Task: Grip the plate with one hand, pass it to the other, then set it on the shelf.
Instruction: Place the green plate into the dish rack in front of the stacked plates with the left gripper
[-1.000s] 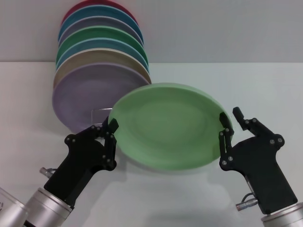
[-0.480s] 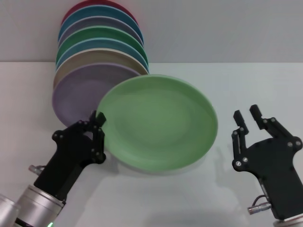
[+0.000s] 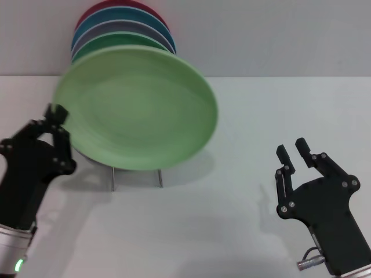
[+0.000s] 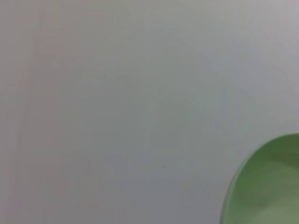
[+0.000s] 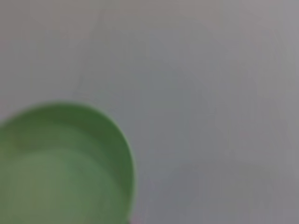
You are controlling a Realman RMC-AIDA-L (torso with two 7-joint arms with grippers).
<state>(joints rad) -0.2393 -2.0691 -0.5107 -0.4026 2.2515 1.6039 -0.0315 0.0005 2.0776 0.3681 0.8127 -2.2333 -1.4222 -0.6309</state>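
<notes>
White tabletop (image 3: 243,220) lay below as the left gripper (image 3: 56,119) pinched the plate (image 3: 136,107) before the shelf (image 3: 137,175), right gripper (image 3: 292,152) parted; a misaligned rim could strike stacked plates (image 3: 124,29).

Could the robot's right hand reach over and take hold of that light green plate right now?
Probably yes. The right gripper is open and empty, with only bare table between it and the plate, whose near rim is exposed. The left gripper holds the far edge in front of the shelf.
</notes>
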